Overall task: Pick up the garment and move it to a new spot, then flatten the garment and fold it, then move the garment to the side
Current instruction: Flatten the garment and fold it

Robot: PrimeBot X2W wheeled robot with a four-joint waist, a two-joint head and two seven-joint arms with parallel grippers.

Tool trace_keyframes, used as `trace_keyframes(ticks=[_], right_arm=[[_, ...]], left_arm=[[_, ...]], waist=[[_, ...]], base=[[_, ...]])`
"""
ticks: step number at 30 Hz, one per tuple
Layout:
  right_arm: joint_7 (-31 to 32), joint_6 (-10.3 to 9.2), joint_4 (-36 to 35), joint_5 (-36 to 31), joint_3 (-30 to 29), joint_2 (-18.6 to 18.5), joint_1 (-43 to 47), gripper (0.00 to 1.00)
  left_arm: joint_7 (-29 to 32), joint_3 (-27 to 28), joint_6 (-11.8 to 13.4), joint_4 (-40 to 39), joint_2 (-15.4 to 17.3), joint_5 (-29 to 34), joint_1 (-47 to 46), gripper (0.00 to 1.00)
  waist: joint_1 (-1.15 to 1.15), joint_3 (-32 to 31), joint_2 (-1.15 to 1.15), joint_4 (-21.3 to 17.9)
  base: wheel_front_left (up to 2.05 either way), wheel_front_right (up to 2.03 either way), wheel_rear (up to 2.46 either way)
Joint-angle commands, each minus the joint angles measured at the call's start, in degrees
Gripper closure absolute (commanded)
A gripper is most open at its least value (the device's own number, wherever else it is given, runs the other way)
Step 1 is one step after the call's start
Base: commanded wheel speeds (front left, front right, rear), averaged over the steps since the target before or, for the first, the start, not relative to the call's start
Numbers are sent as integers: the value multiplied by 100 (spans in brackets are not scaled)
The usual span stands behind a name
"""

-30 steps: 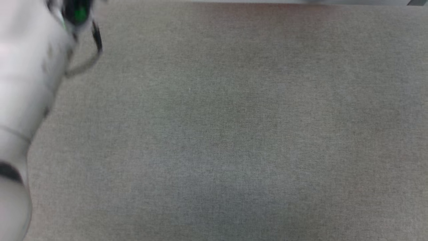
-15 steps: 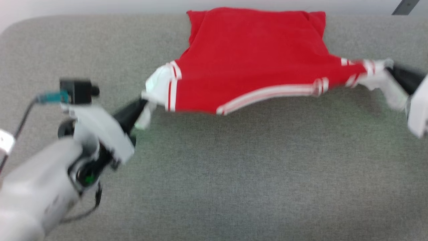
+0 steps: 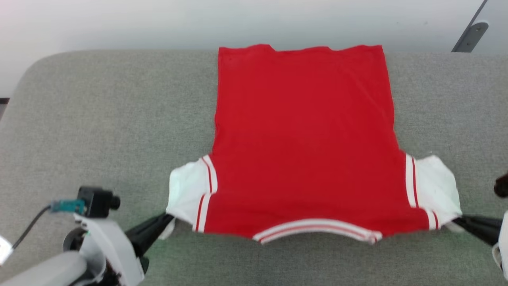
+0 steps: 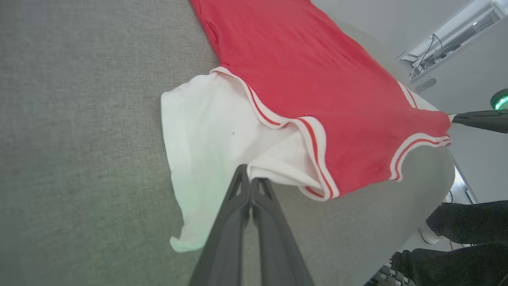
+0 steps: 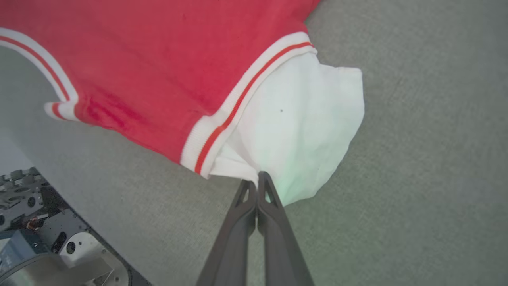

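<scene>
Left gripper (image 3: 168, 217) (image 4: 250, 179), jaws pressed together, pinches the lower edge of one white sleeve of a red jersey shirt (image 3: 305, 139) (image 4: 317, 91) (image 5: 158, 59), while the right gripper (image 3: 456, 221) (image 5: 258, 179), closed just as tightly, nips the edge of the opposite white sleeve. The shirt lies spread out, plain side up, on a grey fabric-covered surface (image 3: 99, 119). Its straight red edge lies farthest from the robot, and its curved red-and-white striped band lies nearest, bowed slightly between the two held sleeves. Matching striped bands mark where each sleeve meets the red body. Just off the shirt's left sleeve, behind the dark fingers, sits the arm's small black wrist camera (image 3: 97, 200) with a teal-plugged cable. Past the shirt's far right corner, off the grey surface, a grey metal bracket (image 3: 472, 33) slants against a pale background. In the left wrist view, what look like a person's dark trouser legs (image 4: 468, 226) and a shoe stand beyond the shirt's striped band. In the right wrist view, bare metal machine parts (image 5: 39, 238) show on that same side.
</scene>
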Motion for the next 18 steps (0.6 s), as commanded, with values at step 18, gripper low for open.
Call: trace_keyframes(ticks=[18], right_arm=[[874,-12,-668,-824,-1304,471,1856,100]], left_arm=[[-61,-95,550,-253,37,567,884,100]], waist=[[0,147,0,57]], base=[[0,0,0]])
